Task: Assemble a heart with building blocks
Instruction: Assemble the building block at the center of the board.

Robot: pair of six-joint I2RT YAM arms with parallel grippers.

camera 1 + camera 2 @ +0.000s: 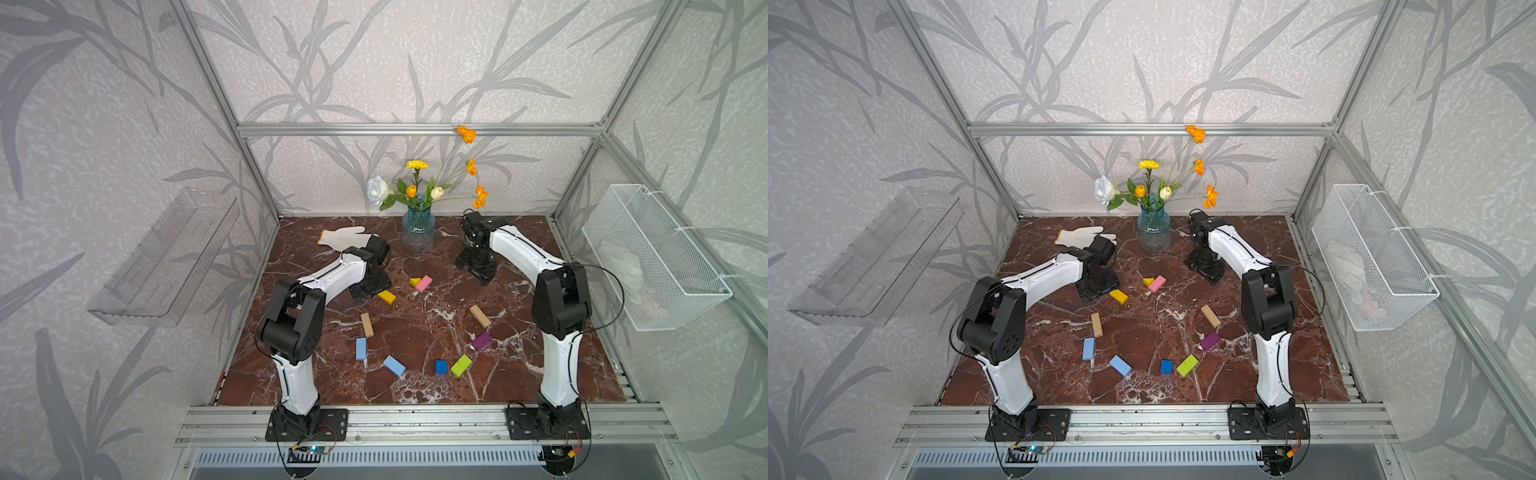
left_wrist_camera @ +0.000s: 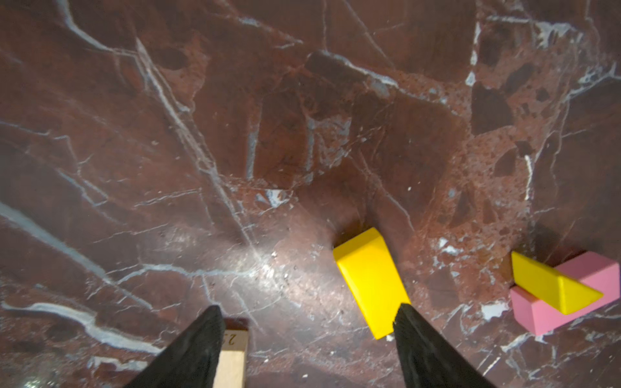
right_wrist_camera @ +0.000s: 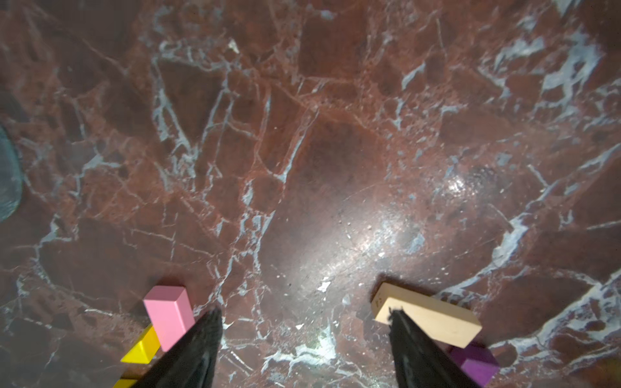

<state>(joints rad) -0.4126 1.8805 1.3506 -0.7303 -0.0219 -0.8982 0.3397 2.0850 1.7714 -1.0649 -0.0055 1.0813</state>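
Marble tabletop [image 1: 415, 399] bore a loose, gapped heart [image 1: 394, 365] of blocks, its tip toward the near edge at the dark blue block [image 1: 441, 367]. The lime block [image 1: 461, 365] and purple block [image 1: 481, 341] slanted up toward the right edge, and the tan blocks [image 1: 367, 324] lay lengthwise along each side. Farther off, the yellow block [image 1: 387, 296] and pink block [image 1: 424, 283] capped it. The left gripper [image 2: 307, 310] and right gripper [image 3: 304, 310] hung beyond, fingers spread, pinching nothing.

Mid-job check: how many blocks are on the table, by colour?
tan blocks: 2
light blue blocks: 2
yellow blocks: 2
pink block: 1
purple block: 1
lime block: 1
dark blue block: 1
Total: 10
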